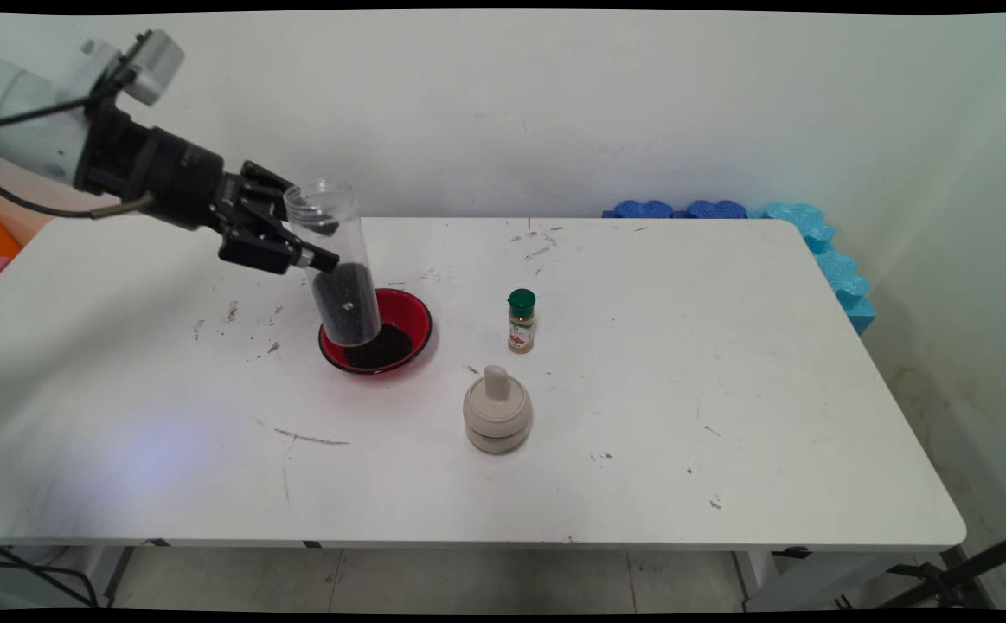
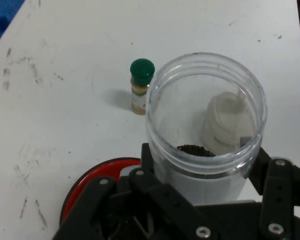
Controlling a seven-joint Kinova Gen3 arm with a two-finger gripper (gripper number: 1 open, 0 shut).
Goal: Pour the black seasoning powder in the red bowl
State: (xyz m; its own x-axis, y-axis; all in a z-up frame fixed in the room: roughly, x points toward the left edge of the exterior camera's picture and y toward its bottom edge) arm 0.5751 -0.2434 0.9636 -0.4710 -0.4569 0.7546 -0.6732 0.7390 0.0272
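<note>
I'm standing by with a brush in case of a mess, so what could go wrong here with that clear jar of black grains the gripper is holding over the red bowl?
1. The clear jar is open-mouthed, tilted, and gripped only from the side by the gripper; a slip could scatter black grains on the white table.
2. Its base hangs over the red bowl near one rim, so grains might land outside.
3. The spice bottle and beige lidded pot stand nearby and could be knocked over.

The clear jar (image 2: 206, 120) doesn't hide the beige grinder (image 2: 225, 125).
</note>
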